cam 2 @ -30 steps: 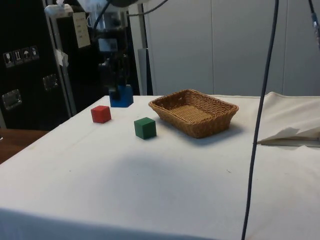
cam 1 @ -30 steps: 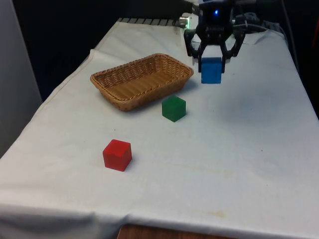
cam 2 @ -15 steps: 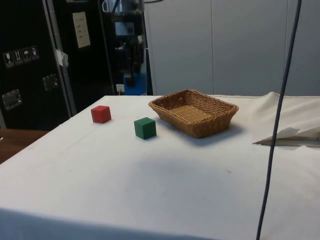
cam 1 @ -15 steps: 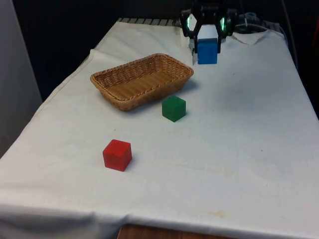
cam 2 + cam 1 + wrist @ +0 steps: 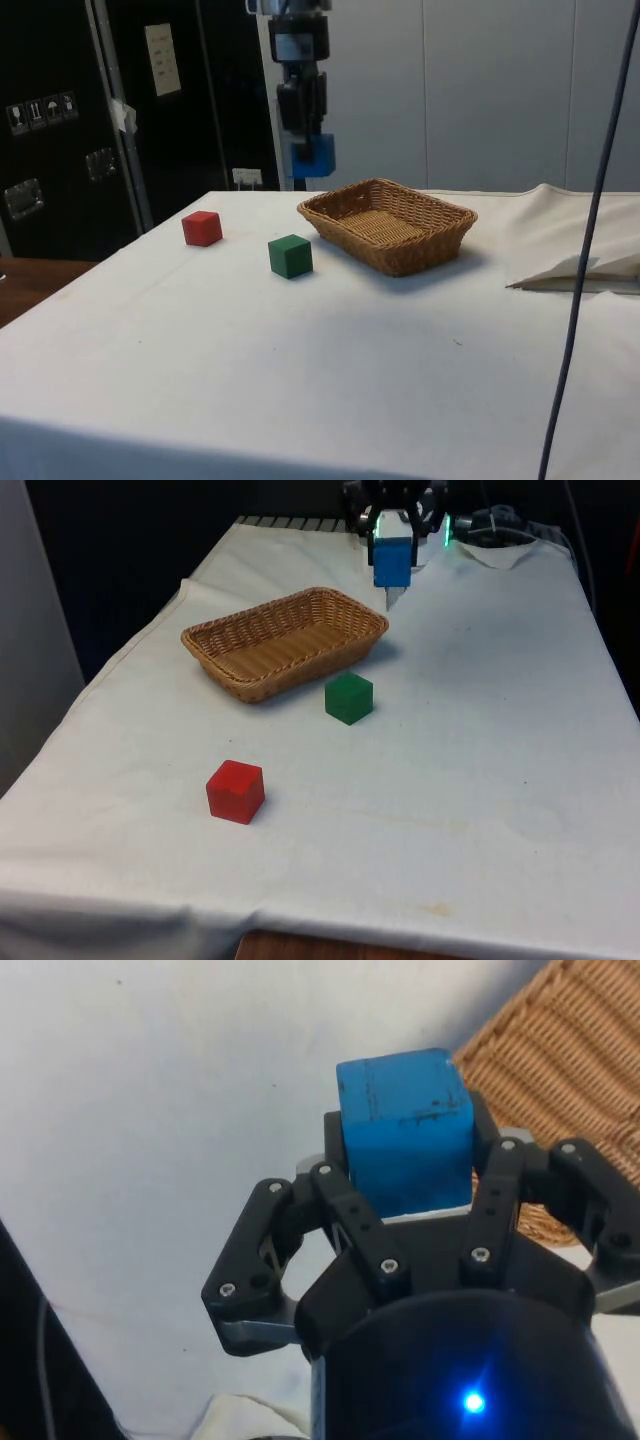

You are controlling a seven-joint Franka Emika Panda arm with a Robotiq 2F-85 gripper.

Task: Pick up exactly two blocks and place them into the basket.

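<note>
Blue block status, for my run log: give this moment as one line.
hand: shut on blue cube block, raised | wicker basket: holds no blocks | green cube block, red cube block: on white cloth

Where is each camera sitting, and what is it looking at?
Front view: looks along the table at the wicker basket, green block and red block; the claw holds the blue block.
Side view: sits beside the table, facing dark cabinets; the claw hangs by the basket's rim.
Wrist view: rides above the claw, looking down at cloth and basket.
All three share the blue block and basket.
</note>
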